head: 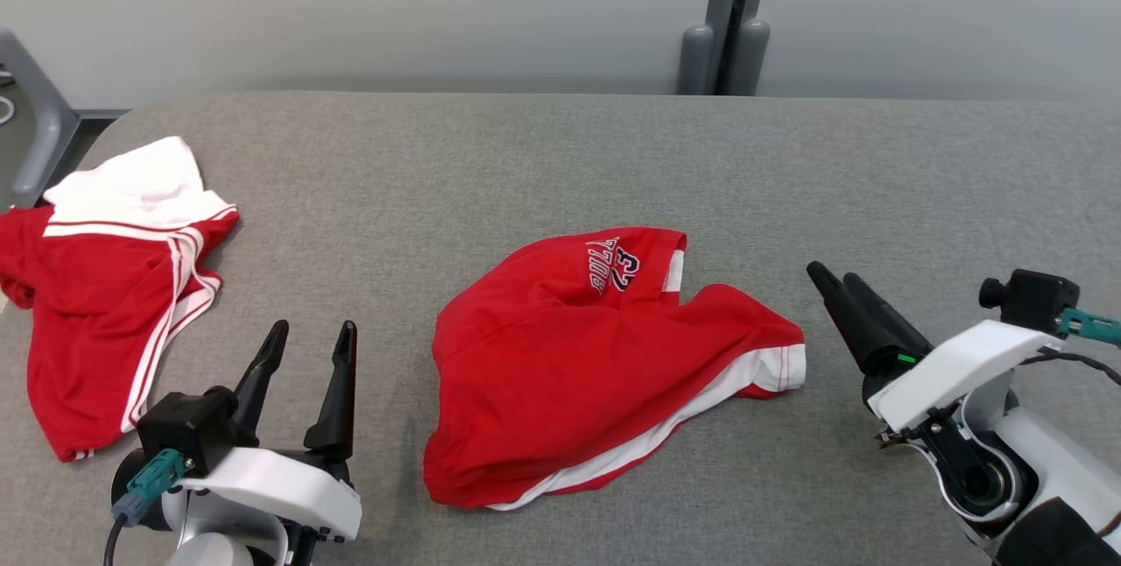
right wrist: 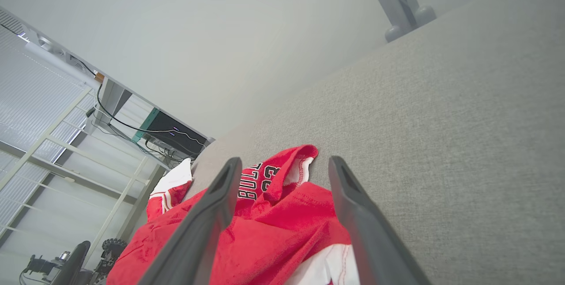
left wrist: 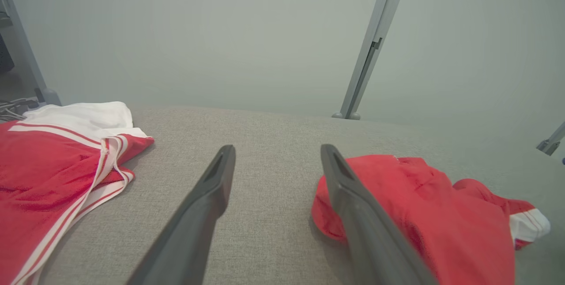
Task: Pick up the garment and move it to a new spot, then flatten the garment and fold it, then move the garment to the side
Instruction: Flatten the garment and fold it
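The garment (head: pixel 604 364), red with white trim and dark lettering, lies crumpled on the grey table (head: pixel 525 163) between the two grippers. It is just to the left of the right gripper (head: pixel 833 273) and to the right of the left gripper (head: pixel 314 326). Its white-edged corner is the part nearest the right gripper's fingers, with a strip of table between them in the head view.

The right arm comes in low from the right, its white wrist tilted, and the fingers slant forward and to the left towards the garment. In the right wrist view those fingers stand spread apart with nothing pinched between them, and the lettered fold of the garment lies beyond and below them.

The left arm rests low, its fingers pointing forward and a little downward, spread wide and holding nothing. Bare table lies between and ahead of them, and the garment's rounded edge is just beside its right finger in the left wrist view.

A second garment (head: pixel 105 312), red and white with stripes, lies well to the left of the left gripper at the table's edge. Far ahead of both grippers a grey post (head: pixel 727 23) stands against the pale wall
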Motion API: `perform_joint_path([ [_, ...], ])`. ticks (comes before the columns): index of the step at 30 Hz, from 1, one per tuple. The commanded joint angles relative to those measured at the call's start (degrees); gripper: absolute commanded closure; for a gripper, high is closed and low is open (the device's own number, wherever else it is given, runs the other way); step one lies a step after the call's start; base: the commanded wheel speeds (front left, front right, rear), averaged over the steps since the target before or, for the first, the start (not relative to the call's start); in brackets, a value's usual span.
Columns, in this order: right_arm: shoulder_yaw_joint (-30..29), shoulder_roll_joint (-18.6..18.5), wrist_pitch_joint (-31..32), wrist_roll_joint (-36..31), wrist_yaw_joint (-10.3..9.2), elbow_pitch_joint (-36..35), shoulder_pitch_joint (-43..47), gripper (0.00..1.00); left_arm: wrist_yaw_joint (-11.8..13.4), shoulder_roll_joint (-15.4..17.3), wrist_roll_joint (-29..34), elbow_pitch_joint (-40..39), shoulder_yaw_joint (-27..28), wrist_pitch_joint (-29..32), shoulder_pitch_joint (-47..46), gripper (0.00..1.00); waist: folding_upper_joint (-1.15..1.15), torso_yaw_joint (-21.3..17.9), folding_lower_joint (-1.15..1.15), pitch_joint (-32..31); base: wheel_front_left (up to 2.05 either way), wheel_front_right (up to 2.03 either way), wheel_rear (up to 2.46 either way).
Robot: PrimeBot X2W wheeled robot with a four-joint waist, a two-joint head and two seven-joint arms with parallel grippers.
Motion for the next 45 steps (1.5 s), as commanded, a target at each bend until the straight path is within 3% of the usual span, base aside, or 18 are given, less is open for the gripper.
perform_joint_path([
  [1, 0.34, -1.49, -3.52, -2.25, 0.14, -2.40, 1.16, 0.00, 0.24, 0.17, -0.04, -0.28, -0.07, -0.02, 0.52, 0.00, 0.00, -0.98, 0.00, -0.50, 0.00, 0.00, 0.00],
  [6, -0.86, -2.64, -6.72, -6.46, 0.14, -6.12, 2.79, 0.00, 0.35, 0.34, -0.10, -0.44, -0.26, 0.05, 0.75, 0.00, 0.00, -2.00, 0.00, -1.25, 0.00, 0.00, 0.00],
  [9, -6.81, -1.72, -7.14, -12.43, 0.14, -8.67, 4.85, 0.00, 0.43, 0.50, -0.19, -0.36, -0.36, 0.06, 1.43, 0.00, 0.00, -2.53, 0.00, -2.13, 0.00, 0.00, 0.00],
  [14, -21.20, 4.12, -7.14, -26.03, 0.14, -14.32, 13.05, 0.00, 0.78, 0.57, -0.50, -0.37, -0.40, -0.09, 2.38, 0.00, 0.00, -3.22, 0.00, -3.92, 0.00, 0.00, 0.00],
  [20, -32.04, 11.75, -7.15, -39.47, 0.14, -17.59, 20.44, 0.00, 0.79, 0.63, -0.72, -0.74, -0.87, 0.25, 2.84, 0.00, 0.00, -3.86, 0.00, -4.93, 0.00, 0.00, 0.00],
  [25, -34.37, 15.10, -7.15, -44.76, 0.14, -18.54, 23.31, 0.00, 1.00, 1.07, -0.68, -0.97, -0.81, 0.34, 3.25, 0.00, 0.00, -4.24, 0.00, -4.98, 0.00, 0.00, 0.00],
  [31, -35.30, 15.15, -7.16, -51.06, 0.14, -16.90, 24.78, 0.00, 1.60, 0.32, -0.86, -1.45, -0.79, -0.43, 3.47, 0.00, 0.00, -3.91, 0.00, -4.63, 0.00, 0.00, 0.00],
  [45, -36.41, 15.98, -7.17, -59.08, 0.14, -16.56, 23.05, 0.00, 2.11, -0.84, -0.12, -0.79, -0.24, -2.67, 3.27, 0.00, 0.00, -3.59, 0.00, -4.12, 0.00, 0.00, 0.00],
])
